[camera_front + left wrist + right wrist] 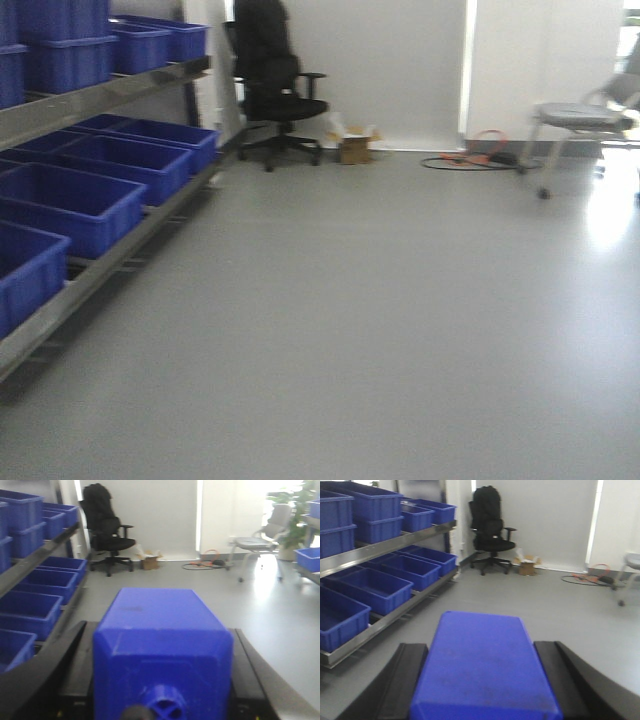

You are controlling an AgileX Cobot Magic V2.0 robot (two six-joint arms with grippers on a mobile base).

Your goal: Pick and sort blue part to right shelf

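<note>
In the left wrist view a boxy blue part (150,615) with a round ribbed boss on its near face fills the space between the black fingers (75,655), and my left gripper (161,632) is shut on it. My right gripper (480,647) is shut on a second flat-topped blue part (482,680). Both parts hang above the grey floor. A stainless-steel rack (120,95) with large blue bins (70,205) runs along the left of every view. I cannot tell whether it is the right shelf. Neither gripper shows in the front view.
A black office chair (275,85) and a small cardboard box (355,148) stand by the far wall. Orange cable (480,150) lies on the floor. A grey chair (580,115) sits at the right. Another blue bin (309,559) shows at the far right.
</note>
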